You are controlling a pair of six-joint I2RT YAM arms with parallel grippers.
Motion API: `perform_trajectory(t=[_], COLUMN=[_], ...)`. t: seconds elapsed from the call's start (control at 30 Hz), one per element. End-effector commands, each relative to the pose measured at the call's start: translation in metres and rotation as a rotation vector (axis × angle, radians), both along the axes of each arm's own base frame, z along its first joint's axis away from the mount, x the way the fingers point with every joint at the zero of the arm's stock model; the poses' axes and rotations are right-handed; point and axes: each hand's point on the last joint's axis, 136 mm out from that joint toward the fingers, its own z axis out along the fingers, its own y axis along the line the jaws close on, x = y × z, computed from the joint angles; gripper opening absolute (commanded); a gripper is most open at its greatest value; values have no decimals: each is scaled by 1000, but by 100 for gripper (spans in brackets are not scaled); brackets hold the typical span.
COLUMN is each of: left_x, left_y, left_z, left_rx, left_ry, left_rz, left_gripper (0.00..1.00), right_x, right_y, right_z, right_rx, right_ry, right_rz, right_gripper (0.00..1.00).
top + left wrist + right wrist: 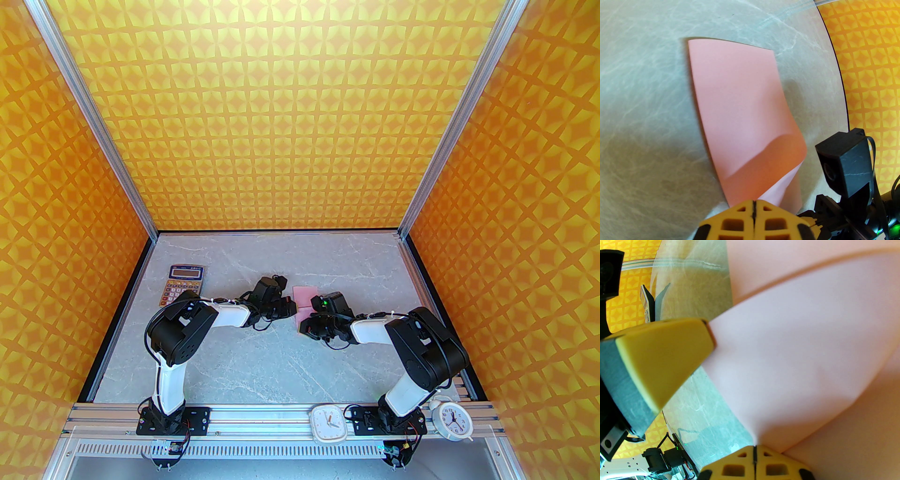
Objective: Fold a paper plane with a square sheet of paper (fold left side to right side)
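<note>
- Progress: I judge the job barely begun. The square sheet of paper [303,295] shows no dart shape and no wing crease that I can make out, so there is no paper plane yet. Nearly every fold is left to do.
- Step in hand: this looks like the left-to-right fold. In the left wrist view the sheet [736,98] lies mostly flat, with its near corner lifted and curling over (the shaded underside shows there).
- Where it lies: about midway between the left and right edges of the bench [262,356], a little toward the far edge. It is well apart from the calculator [183,283] by the far left corner.
- Left claw [289,307]: clenched. Its own camera shows the left claw [754,202] with fingertips pressed together at the sheet's near edge, pinching it as far as I can tell.
- Right claw [304,326]: also clamped on the sheet. In its own view the right claw [754,447] has tips meeting where the paper [799,357] billows up. One finger of the left claw [663,352] touches the paper's edge just beside it.
- Relation: both claws meet the sheet at its near side, close to each other. The far part rests on the bench.
</note>
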Motion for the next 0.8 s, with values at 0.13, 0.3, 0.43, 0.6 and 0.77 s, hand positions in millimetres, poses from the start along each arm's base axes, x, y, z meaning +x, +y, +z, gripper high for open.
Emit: perform_trajectory(t=[0.13, 0.3, 0.43, 0.6, 0.77], left_x=[11, 10, 11, 12, 11], left_y=[-2, -2, -2, -1, 2], left_z=[-5, -9, -9, -14, -20], left_rx=[25, 40, 43, 62, 79], left_ry=[-23, -19, -21, -20, -10], left_rz=[-12, -19, -22, -18, -22], left_gripper=[0, 0, 0, 1, 1], right_x=[-15, -16, -16, -16, -12], right_y=[-11, -11, -11, -11, -9], right_z=[-26, -27, -26, -26, -20], right_rx=[-72, -73, -70, -69, -59], right_ry=[81, 83, 83, 83, 63], right_rz=[-15, -15, -14, -12, -18], right_gripper=[5, 5, 5, 5, 5])
